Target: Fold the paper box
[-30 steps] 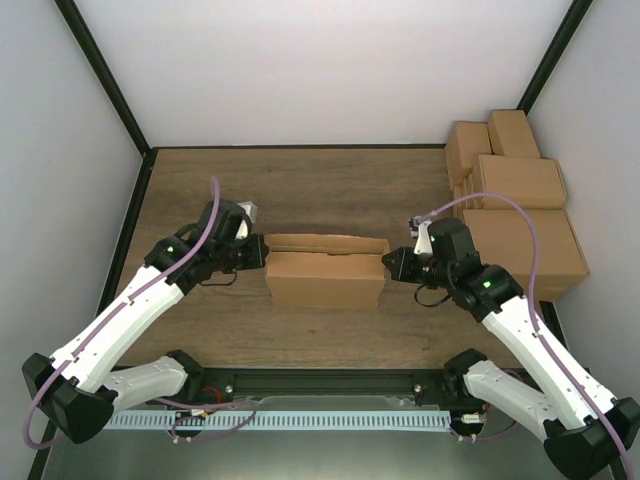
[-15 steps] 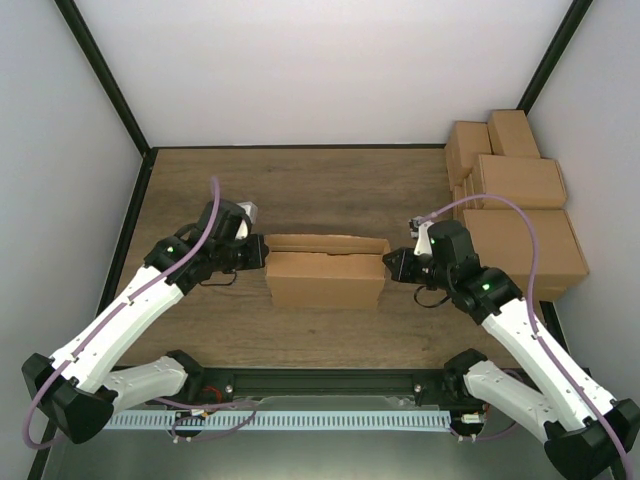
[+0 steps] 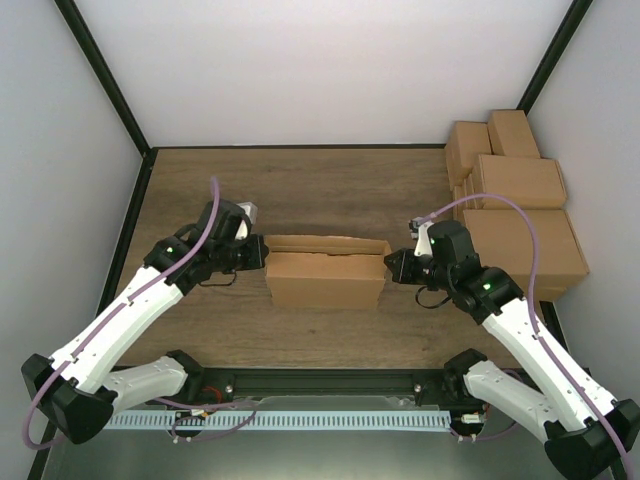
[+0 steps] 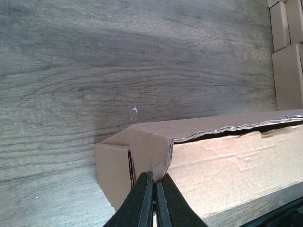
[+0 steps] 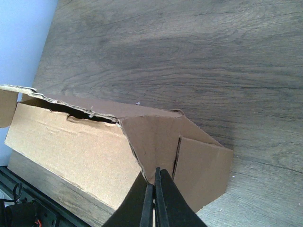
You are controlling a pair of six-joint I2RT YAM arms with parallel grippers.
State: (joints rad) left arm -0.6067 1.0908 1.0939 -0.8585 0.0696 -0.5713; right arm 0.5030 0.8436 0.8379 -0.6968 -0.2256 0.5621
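Brown cardboard paper box (image 3: 326, 280): deep rectangular carton, almost folded up. Lies flat in middle of wooden table (image 3: 300, 190), long side parallel to near edge. One long panel with ragged edge not fully closed, narrow dark gap under it. Flaps at both short ends folded in, creased.

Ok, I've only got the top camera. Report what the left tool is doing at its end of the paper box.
Observer: The left tool is shut, its tips against the lower edge of the folded end flap of the paper box. I cannot tell whether cardboard is pinched.
Operator: Now the right tool.
Observer: The right tool is shut too, its tips at the foot of a slit between two end panels.
Operator: Check the lid seam.
Observer: A dark gap shows under the ragged long edge of the lid; it is not seated.
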